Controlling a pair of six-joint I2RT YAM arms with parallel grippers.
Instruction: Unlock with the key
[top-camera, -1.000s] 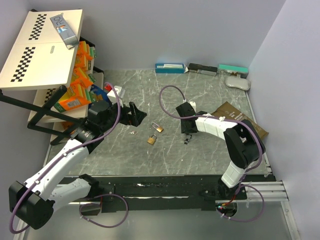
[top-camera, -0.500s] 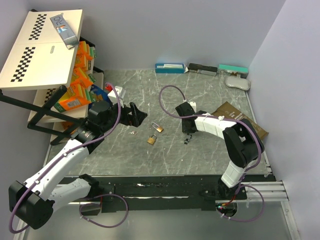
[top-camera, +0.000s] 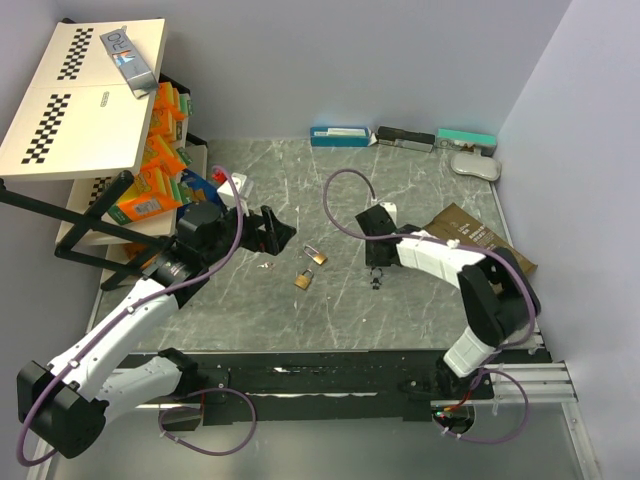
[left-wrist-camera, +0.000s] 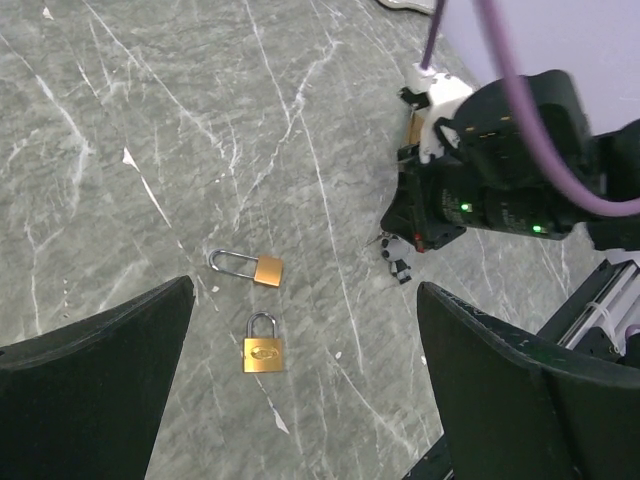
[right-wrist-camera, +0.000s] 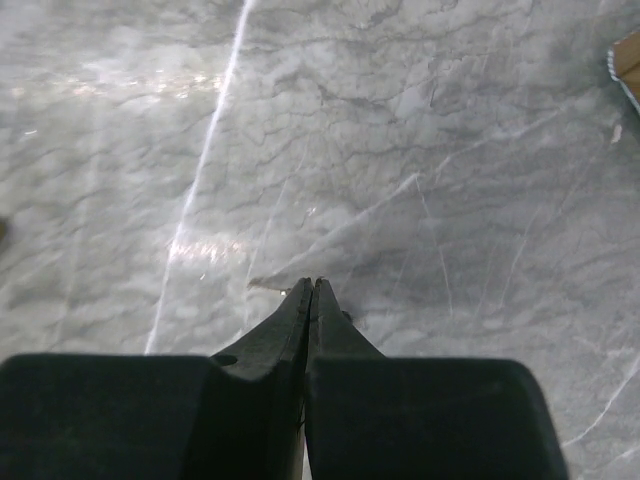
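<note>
Left of centre in the overhead view the left tool (top-camera: 268, 228) hangs spread wide over the grey worktop (top-camera: 420, 190), the upper padlock (top-camera: 314, 255) and lower padlock (top-camera: 304, 280) lie mid-frame, and right of them the right tool (top-camera: 376, 268), fingers pressed together, touches a small dark key-like piece (top-camera: 377, 281).

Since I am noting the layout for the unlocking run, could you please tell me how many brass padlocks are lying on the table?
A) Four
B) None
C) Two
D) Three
C: the left wrist view shows exactly two, a first padlock with its shackle pointing left and a second padlock just below it, both flat on the marble table.
</note>
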